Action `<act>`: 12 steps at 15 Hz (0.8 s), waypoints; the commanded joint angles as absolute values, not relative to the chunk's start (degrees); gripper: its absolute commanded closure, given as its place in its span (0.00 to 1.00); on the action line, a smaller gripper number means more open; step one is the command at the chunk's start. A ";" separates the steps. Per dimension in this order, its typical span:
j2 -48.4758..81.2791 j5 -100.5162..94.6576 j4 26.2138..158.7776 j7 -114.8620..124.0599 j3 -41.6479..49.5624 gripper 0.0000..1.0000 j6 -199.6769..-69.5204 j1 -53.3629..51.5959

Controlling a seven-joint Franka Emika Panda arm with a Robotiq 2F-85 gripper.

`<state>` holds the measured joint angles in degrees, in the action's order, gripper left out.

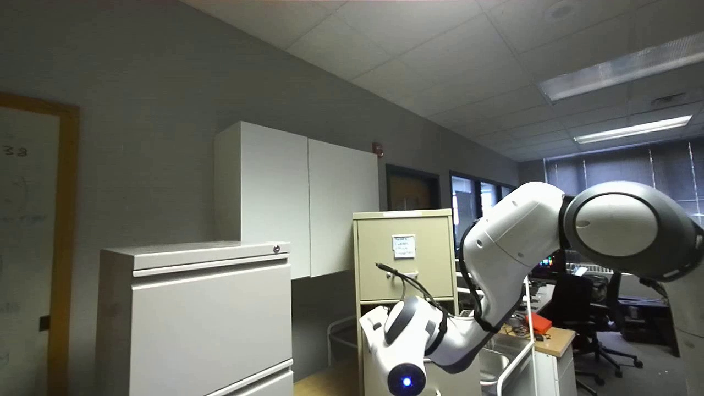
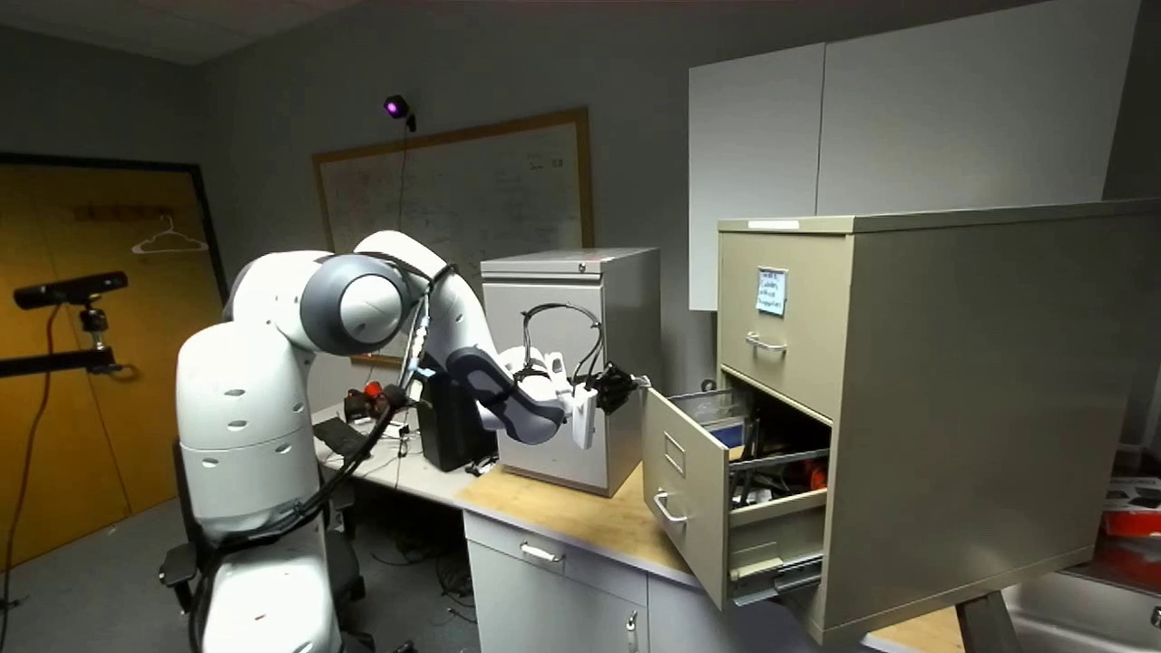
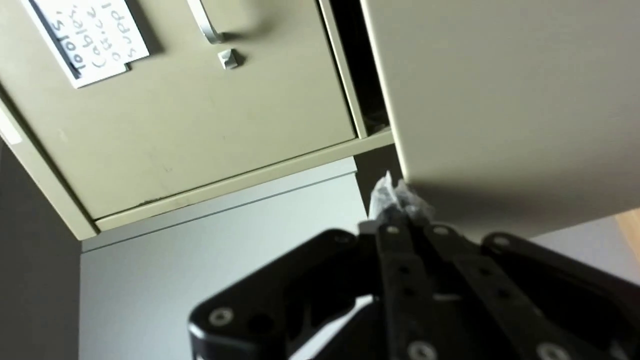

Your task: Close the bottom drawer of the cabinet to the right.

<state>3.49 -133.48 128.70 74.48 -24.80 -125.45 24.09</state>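
The beige cabinet (image 2: pixel 961 399) stands on the counter and also shows in an exterior view (image 1: pixel 440 242). Its bottom drawer (image 2: pixel 700 476) is pulled out, with tools and boxes inside. The drawer front also shows in the wrist view (image 3: pixel 510 100), and partly in an exterior view (image 1: pixel 456 379) behind the arm. The upper drawer with the paper note (image 2: pixel 772 290) is shut. My gripper (image 2: pixel 642 381) is at the top corner of the drawer front, on the pale grey cabinet's side. In the wrist view the whitish-wrapped fingertips (image 3: pixel 400 197) are together, holding nothing visible. I cannot tell whether they touch the drawer.
A pale grey cabinet (image 2: pixel 544 453) stands on the wooden counter (image 2: pixel 580 512) beside the gripper. White wall cupboards (image 2: pixel 753 172) hang behind. A sink (image 2: pixel 1079 608) is beyond the beige cabinet. Cables (image 2: pixel 567 308) loop above the wrist.
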 commanded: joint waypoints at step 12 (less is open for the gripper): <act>-1.57 -112.40 132.43 79.89 -8.66 0.99 -126.14 -2.25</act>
<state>2.05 -120.97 129.54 81.49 -8.47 -124.38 1.02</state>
